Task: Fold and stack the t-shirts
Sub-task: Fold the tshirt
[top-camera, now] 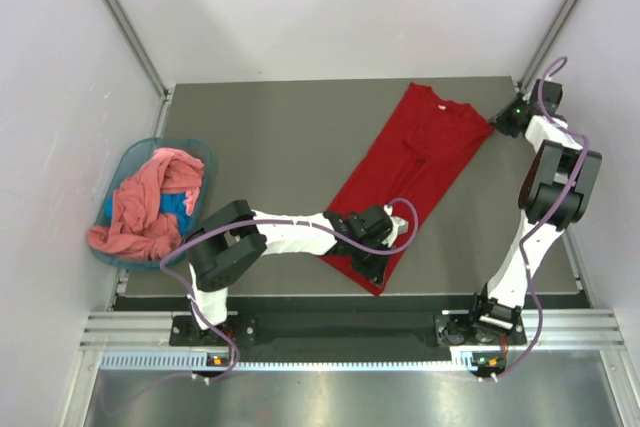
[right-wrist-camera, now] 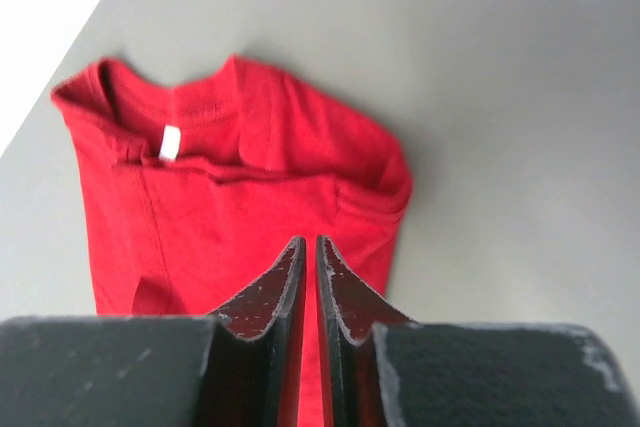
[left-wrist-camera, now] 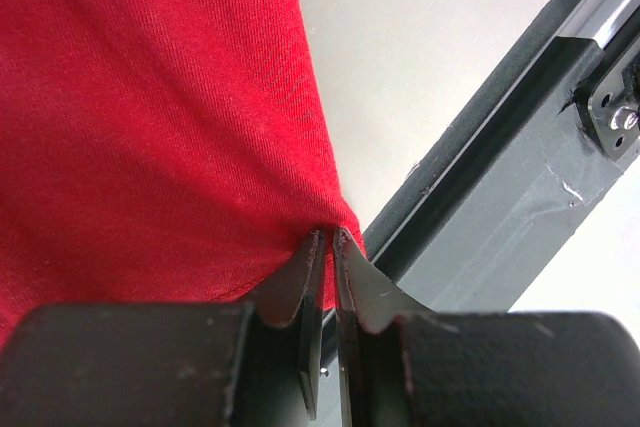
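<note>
deep red cloth t-shirt (top-camera: 420,162) folded lengthwise; left end effector (left-wrist-camera: 328,234) grasps near hem, right end effector (right-wrist-camera: 308,247) clenched empty; salmon-pink t-shirt (top-camera: 140,212) waits in teal plastic basket (top-camera: 207,157).

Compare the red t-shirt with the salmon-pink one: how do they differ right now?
The red t-shirt lies stretched out on the table; the salmon-pink t-shirt is crumpled in the teal basket. The left gripper pinches the red t-shirt's edge; no gripper touches the salmon-pink t-shirt. Both are soft cloth.
</note>
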Robot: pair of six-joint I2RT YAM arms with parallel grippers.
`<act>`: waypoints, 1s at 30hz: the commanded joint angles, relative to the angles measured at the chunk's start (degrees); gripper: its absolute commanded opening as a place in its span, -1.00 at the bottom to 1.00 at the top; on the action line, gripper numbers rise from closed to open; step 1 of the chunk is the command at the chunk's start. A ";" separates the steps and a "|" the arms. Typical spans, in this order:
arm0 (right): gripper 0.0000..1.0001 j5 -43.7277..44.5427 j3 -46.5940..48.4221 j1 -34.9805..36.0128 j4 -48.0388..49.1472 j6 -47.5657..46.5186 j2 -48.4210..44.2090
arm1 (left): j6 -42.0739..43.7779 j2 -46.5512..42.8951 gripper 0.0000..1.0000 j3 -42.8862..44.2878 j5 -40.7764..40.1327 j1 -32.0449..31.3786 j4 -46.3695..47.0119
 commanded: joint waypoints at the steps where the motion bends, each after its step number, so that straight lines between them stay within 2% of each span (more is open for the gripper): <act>1: -0.83 -1.31 -0.42 1.19 2.02 0.31 0.27 | 0.23 0.76 -0.73 -1.61 -1.43 -1.49 -2.44; 16: -0.95 7.04 13.64 1.54 -4.22 1.46 14.95 | 0.05 1.37 -0.73 -2.92 -1.60 -1.76 -2.45; 24: -0.95 6.87 19.17 2.15 -4.04 1.20 18.73 | -0.29 2.78 -0.74 -2.31 -1.07 -2.46 -1.31; 30: -0.97 6.51 19.97 2.33 -2.38 1.82 20.14 | -1.43 3.04 -0.72 0.32 -0.90 -2.64 -0.25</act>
